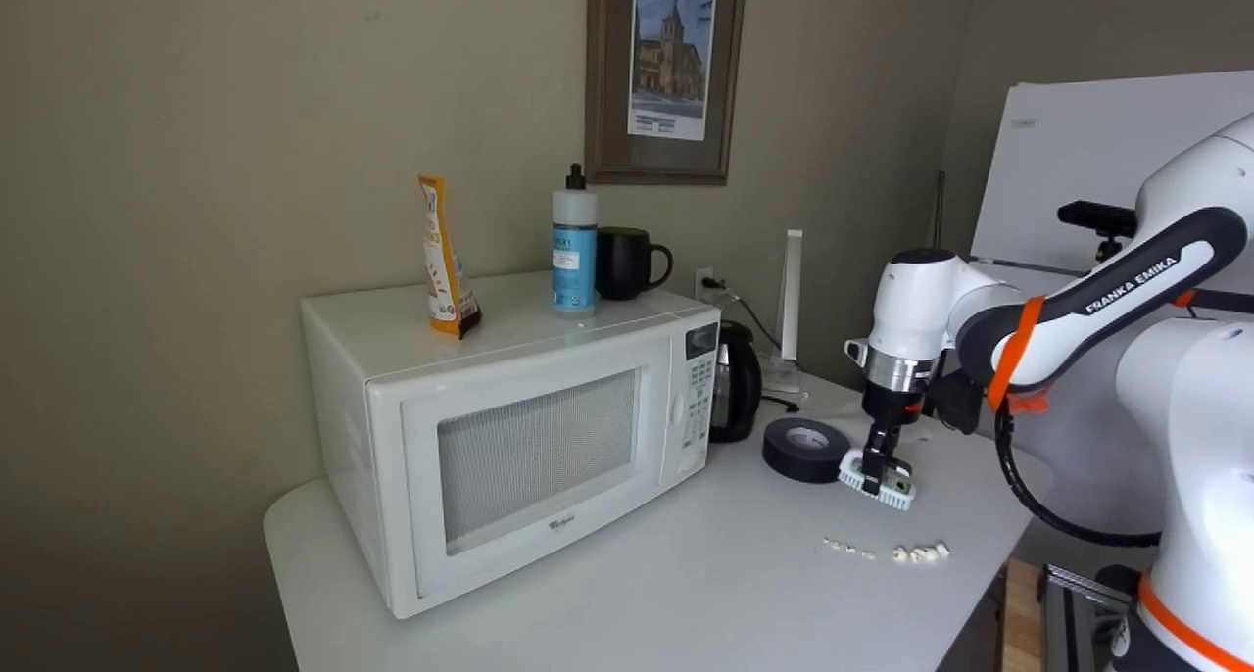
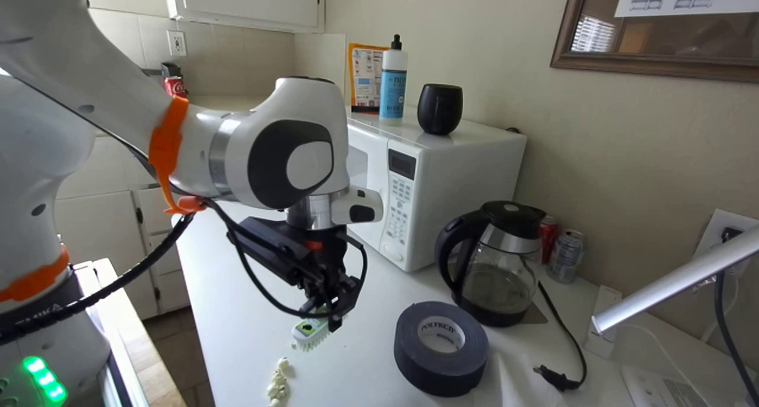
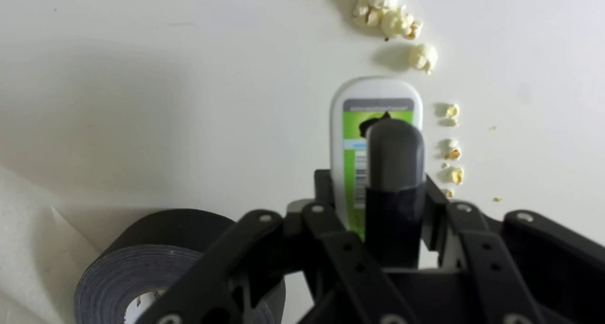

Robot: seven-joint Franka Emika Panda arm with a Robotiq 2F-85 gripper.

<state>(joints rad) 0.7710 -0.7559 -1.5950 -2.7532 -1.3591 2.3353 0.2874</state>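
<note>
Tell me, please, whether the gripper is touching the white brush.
Touching. In the wrist view, the gripper is closed around the white brush, its fingers against both sides with no gap showing.

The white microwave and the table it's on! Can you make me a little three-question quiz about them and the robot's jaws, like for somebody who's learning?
1. True or false: the black jaws hold nothing.
2. How many things stand on top of the boxy white microwave?
3. Fill the gap: small, pale, knobbly bits of ___ lie on the smooth white table.

Key:
1. False: they grip a green-labelled white bristled brush.
2. Three: an orange-and-white bag, a pale blue-labelled plastic bottle and a rounded black mug.
3. Popcorn.
</note>
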